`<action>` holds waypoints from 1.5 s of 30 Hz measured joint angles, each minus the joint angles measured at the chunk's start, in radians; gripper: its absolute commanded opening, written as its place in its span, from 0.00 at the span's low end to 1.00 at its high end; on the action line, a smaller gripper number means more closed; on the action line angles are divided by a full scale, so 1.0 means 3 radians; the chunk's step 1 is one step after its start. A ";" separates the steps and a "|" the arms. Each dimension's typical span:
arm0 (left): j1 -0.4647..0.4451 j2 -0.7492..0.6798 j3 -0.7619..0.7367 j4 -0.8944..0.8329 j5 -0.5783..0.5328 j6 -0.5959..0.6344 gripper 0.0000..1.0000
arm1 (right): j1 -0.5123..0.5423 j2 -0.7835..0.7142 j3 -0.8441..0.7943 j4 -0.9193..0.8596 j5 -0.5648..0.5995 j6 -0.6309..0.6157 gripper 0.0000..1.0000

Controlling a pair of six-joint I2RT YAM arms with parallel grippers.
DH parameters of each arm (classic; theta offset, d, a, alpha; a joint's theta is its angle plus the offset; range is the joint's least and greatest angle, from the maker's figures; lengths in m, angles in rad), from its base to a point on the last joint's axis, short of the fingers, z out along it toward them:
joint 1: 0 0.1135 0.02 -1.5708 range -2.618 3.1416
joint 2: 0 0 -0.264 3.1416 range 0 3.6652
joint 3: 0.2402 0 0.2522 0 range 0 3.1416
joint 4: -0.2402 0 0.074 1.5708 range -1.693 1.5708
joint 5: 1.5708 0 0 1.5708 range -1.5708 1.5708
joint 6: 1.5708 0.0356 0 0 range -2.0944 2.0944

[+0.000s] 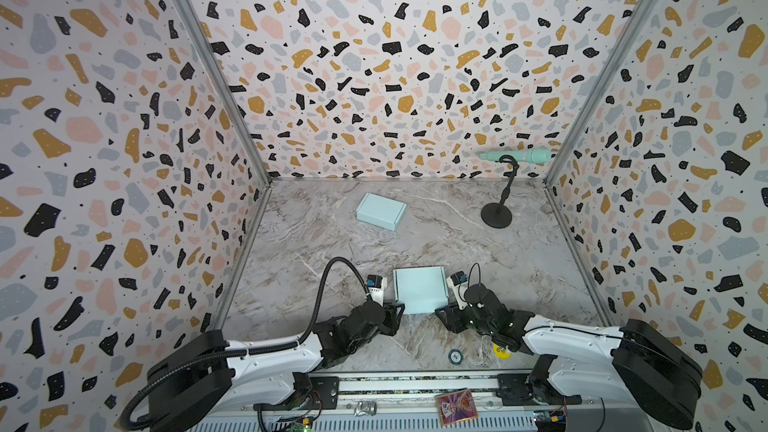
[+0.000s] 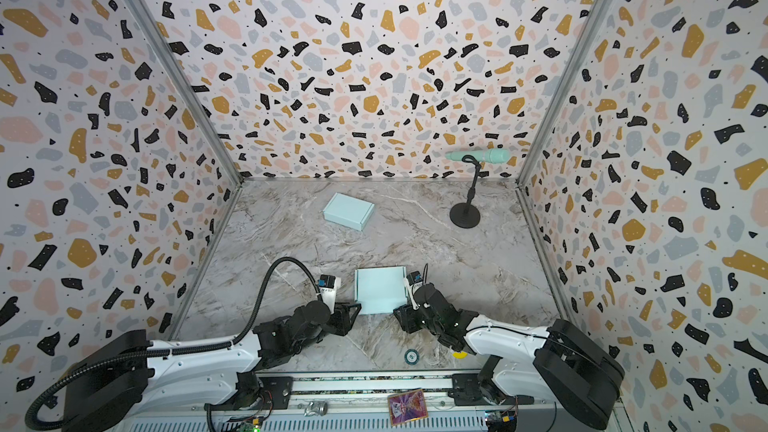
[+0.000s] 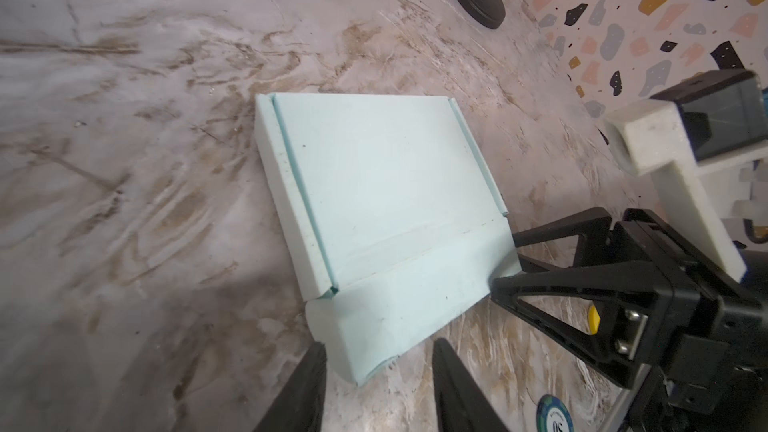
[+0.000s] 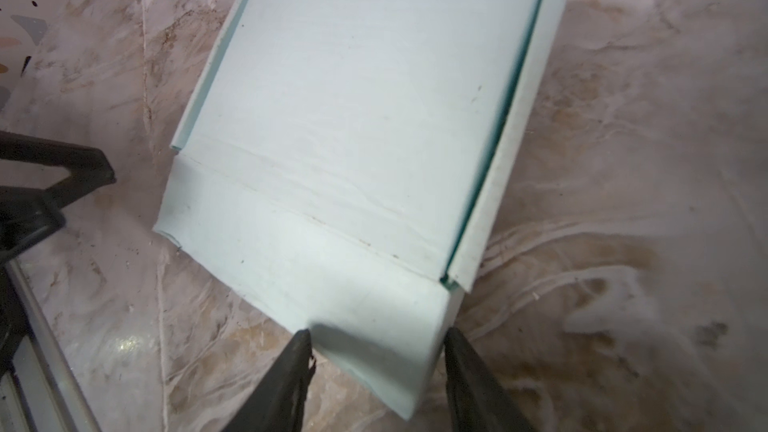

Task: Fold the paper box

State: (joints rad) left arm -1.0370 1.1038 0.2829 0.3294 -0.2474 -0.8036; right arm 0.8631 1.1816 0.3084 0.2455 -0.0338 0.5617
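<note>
The light blue paper box [image 1: 419,290] [image 2: 380,288] lies flat at the front middle of the table, its side walls folded in and its front flap [image 3: 399,309] [image 4: 291,268] spread toward the arms. My left gripper [image 1: 397,312] [image 3: 380,342] is open at the flap's left corner. That curled corner sits between the fingers and touches only one of them. My right gripper [image 1: 441,312] [image 4: 378,333] has both fingers against the flap's right corner, which buckles and lifts between them.
A second, closed blue box [image 1: 380,211] sits at the back left. A black stand [image 1: 496,216] holding a mint microphone [image 1: 515,155] is at the back right. A poker chip [image 1: 456,356] and a yellow sticker [image 1: 500,349] lie near the front edge. Patterned walls enclose three sides.
</note>
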 measured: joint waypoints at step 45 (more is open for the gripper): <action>0.0184 0.0731 0.0118 0.0459 0.0226 0.0139 0.42 | -0.0028 0.0306 0.0140 0.0156 0.0013 -0.0172 0.50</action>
State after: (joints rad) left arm -0.9817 1.3231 0.3183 0.4671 -0.1795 -0.7620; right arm 0.8547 1.2736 0.3504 0.2924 -0.0299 0.5102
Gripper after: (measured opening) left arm 0.398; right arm 0.503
